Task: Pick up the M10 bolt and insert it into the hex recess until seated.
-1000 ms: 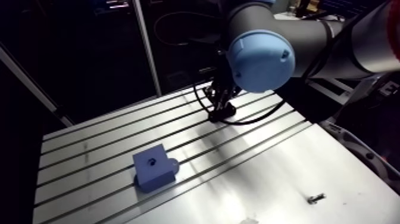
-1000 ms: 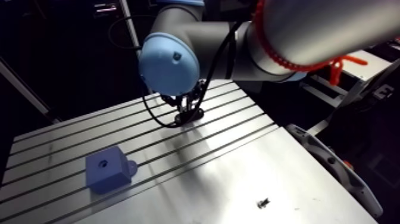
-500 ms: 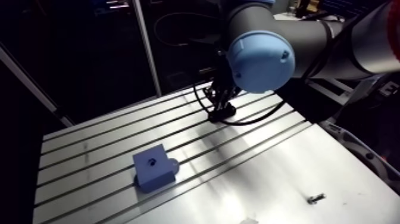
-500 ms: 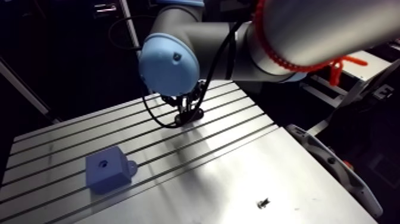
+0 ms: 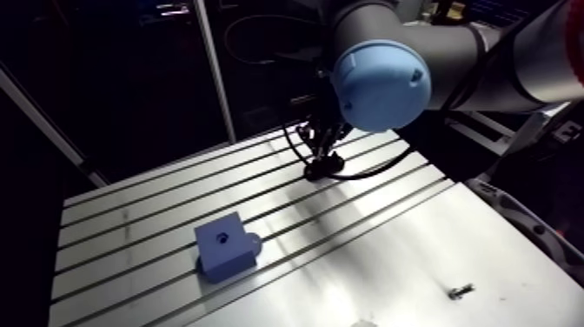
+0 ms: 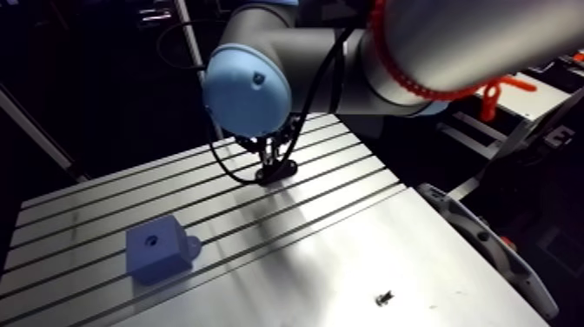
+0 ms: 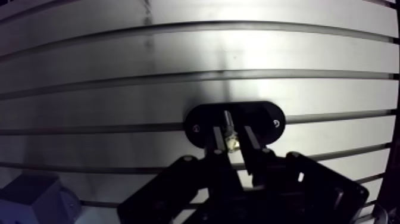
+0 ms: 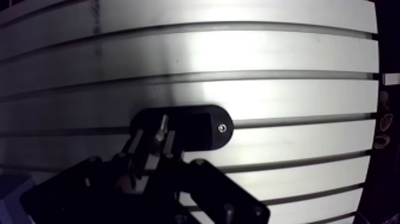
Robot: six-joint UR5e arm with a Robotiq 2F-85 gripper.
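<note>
The gripper point(image 7: 233, 134) has its two fingers point(image 7: 218, 140) drawn close together, pinching the M10 bolt point(image 7: 227, 122) between their tips. The bolt's shank points ahead of the fingers, at 12 o'clock from them, and a brassy glint shows at its gripped end. The bolt hangs over a black oval plate point(image 7: 262, 122) that lies flat on the slotted table point(image 7: 178, 59), straddling one of the slots. The wrist view does not show whether the bolt's tip touches the plate, and no hex recess can be made out under it. A small screw head point(image 7: 275, 123) sits in the plate's end, at about 2 o'clock from the fingertips and apart from them.

In the arm view, taking 12 o'clock as the table's far edge, the gripper stands on the far part of the table, near that edge. A blue block point(image 5: 226, 248) with a round hole in its top sits well apart at about 8 o'clock from the gripper, several slots nearer. A small dark piece point(image 5: 461, 290), too small to identify, lies well apart at about 4 to 5 o'clock, near the table's right edge.

Nothing stands between the fingers and the plate. Broad bare tabletop stretches from the gripper toward 6 o'clock, between the block and the dark piece.
</note>
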